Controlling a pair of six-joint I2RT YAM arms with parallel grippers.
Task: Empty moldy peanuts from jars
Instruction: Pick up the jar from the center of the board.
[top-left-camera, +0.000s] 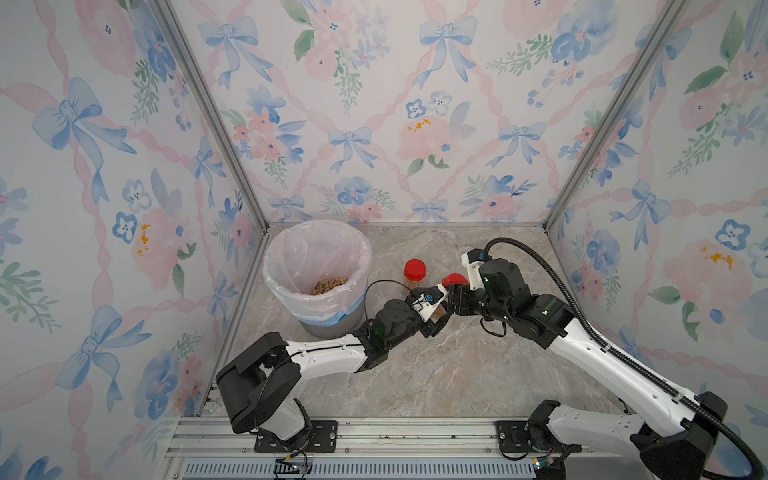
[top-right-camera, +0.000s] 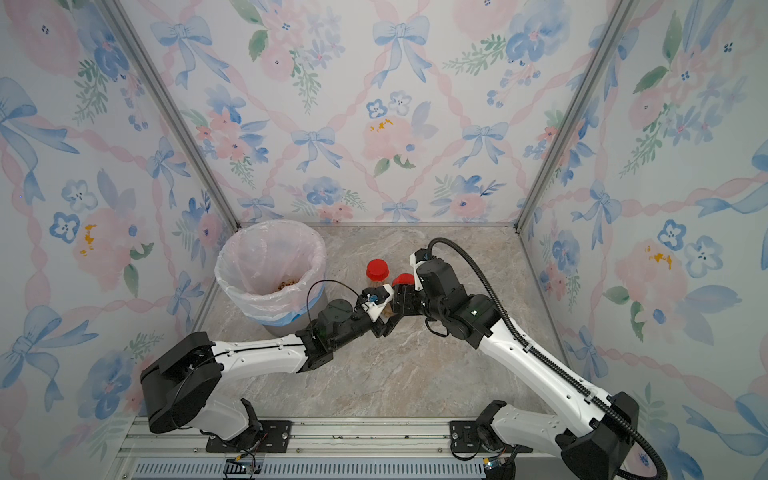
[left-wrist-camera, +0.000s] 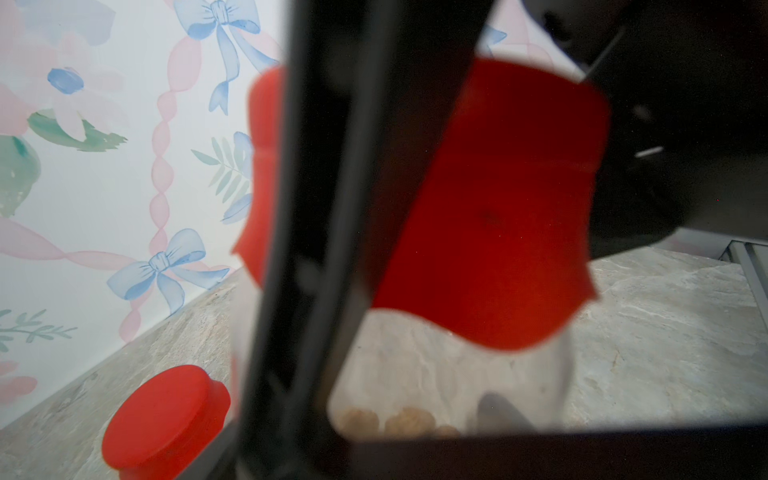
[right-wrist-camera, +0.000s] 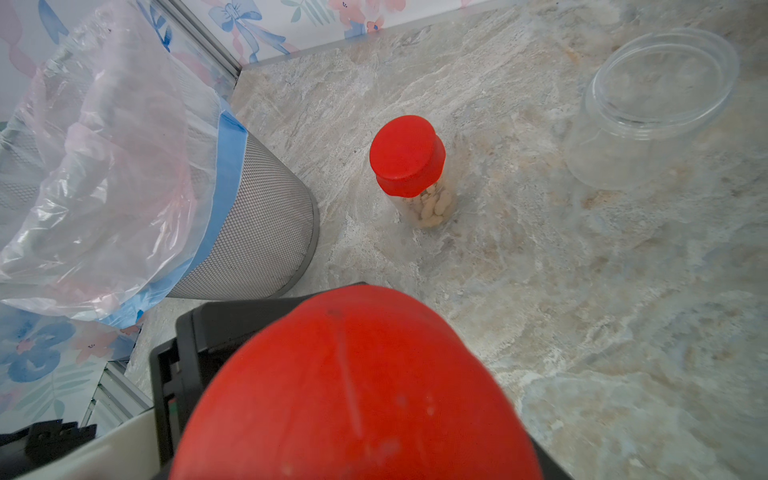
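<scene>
Low over the middle of the table, both grippers meet on one slim clear jar (left-wrist-camera: 436, 374). My left gripper (top-left-camera: 438, 318) is closing on its clear body, with one black finger (left-wrist-camera: 316, 208) running across the wrist view. A few moldy peanuts (left-wrist-camera: 409, 422) lie in the jar's bottom. My right gripper (top-left-camera: 451, 287) is shut on that jar's red lid (right-wrist-camera: 361, 395), which sits on the jar. A second slim jar (top-left-camera: 414, 272) with a red lid stands just behind, holding peanuts (right-wrist-camera: 432, 208). A wider clear jar (right-wrist-camera: 652, 108) stands open and empty.
A grey mesh bin (top-left-camera: 318, 270) with a pinkish liner stands at the back left corner, close to the left arm, with a heap of peanuts (top-left-camera: 330, 286) inside. Flowered walls close off three sides. A metal rail (top-left-camera: 374, 436) runs along the front.
</scene>
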